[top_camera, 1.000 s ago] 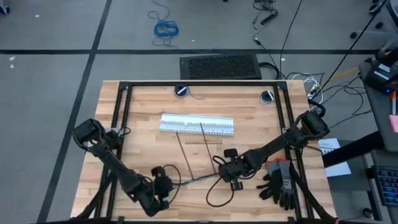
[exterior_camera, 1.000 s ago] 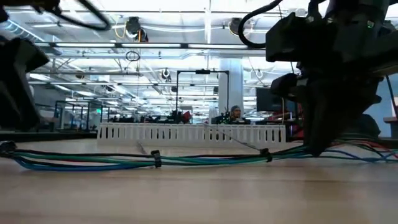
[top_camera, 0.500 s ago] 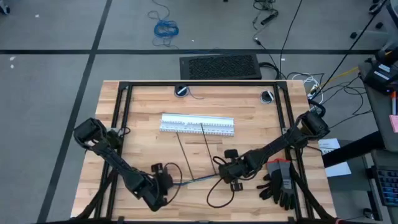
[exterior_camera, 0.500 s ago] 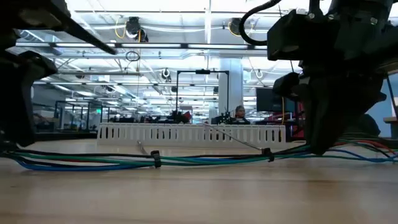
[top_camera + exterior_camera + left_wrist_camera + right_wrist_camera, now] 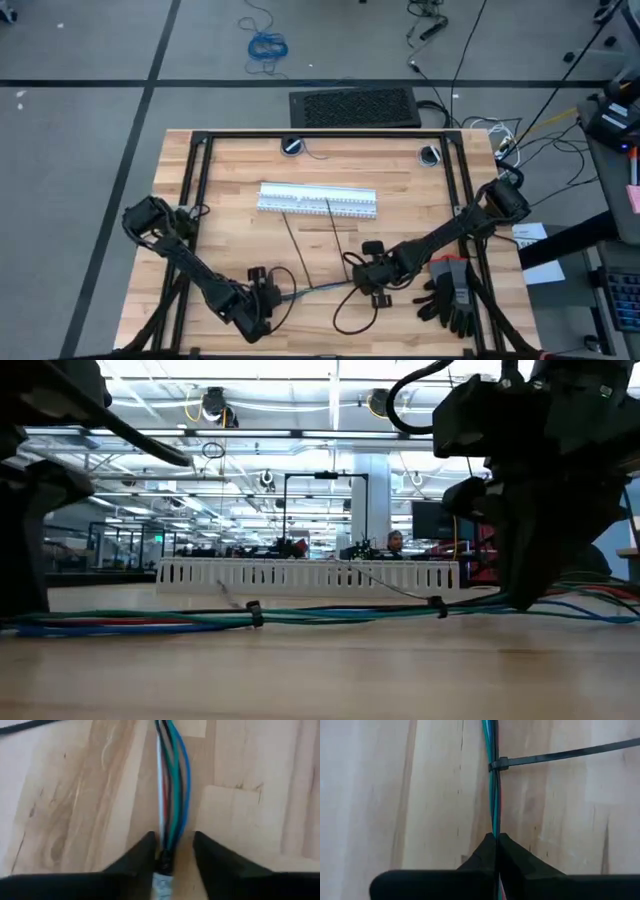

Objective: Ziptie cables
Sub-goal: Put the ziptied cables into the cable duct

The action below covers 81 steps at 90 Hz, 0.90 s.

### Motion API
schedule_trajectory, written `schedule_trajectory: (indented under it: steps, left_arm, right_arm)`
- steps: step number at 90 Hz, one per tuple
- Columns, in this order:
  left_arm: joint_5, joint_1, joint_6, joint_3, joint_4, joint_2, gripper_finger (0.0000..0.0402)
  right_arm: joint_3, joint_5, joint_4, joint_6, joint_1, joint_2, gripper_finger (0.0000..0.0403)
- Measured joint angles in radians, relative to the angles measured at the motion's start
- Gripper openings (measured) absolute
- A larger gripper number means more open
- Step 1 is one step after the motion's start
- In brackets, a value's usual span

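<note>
The cables (image 5: 330,617) lie stretched along the tabletop's (image 5: 400,185) near edge, both zipties (image 5: 253,615) already cinched on. The right end effector (image 5: 496,851) pinches one end; the left end effector (image 5: 169,851) straddles the other, fingers narrowly apart. Keep tension gentle, releasing evenly.

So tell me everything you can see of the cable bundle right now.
The cables are a slim bundle of thin wires, blue, green, red, white and dark, lying flat and nearly straight across the wooden table near its front edge. Two dark zipties are cinched round it, their long tails running toward the white slotted strips. The right gripper has its jaws shut on one end; the left gripper straddles the other with jaws parted, not visibly clamping, near a pale end plug.
</note>
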<state>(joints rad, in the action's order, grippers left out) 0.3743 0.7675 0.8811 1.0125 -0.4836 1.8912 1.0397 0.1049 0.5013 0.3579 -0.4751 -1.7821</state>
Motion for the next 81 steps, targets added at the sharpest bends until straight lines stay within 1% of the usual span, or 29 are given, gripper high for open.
schedule_trajectory:
  steps: [5, 9, 16, 27, 41, 49, 59, 65, 81]
  left_arm:
    - [0.001, -0.001, -0.001, -0.001, -0.005, 0.0, 0.003]
    - [0.003, -0.001, -0.004, -0.001, -0.008, 0.0, 0.0015]
    - [0.011, -0.001, 0.0, -0.001, -0.01, 0.001, 0.0013]
    - [0.039, 0.0, 0.001, 0.025, -0.061, 0.005, 0.0005]
    - [0.139, -0.001, 0.002, 0.093, -0.248, 0.012, 0.0002]
    - [0.178, -0.006, 0.004, 0.135, -0.376, 0.014, 0.0001]
    - [0.204, -0.011, 0.031, 0.193, -0.48, 0.012, 0.0]
    - [0.215, -0.014, 0.055, 0.224, -0.556, 0.012, 0.0]
    - [0.304, -0.014, 0.103, 0.316, -0.713, 0.011, 0.0]
  right_arm:
    - [0.0, 0.0, 0.0, -0.002, 0.0, 0.0, 0.0002]
    - [0.0, 0.0, 0.0, -0.004, 0.0, 0.0, 0.0002]
    - [0.0, 0.01, 0.001, -0.007, 0.0, 0.0, 0.0001]
    - [0.0, 0.068, 0.006, -0.007, 0.0, 0.0, 0.0001]
    - [0.0, 0.098, 0.0, -0.004, -0.001, 0.0, 0.0001]
    - [0.0, 0.132, -0.002, 0.012, -0.004, 0.0, 0.0001]
    - [0.003, 0.162, 0.009, 0.023, -0.014, 0.002, 0.0]
    - [0.027, 0.207, 0.028, 0.028, -0.026, 0.003, 0.0]
    - [0.142, 0.34, 0.183, 0.034, -0.065, 0.003, 0.0]
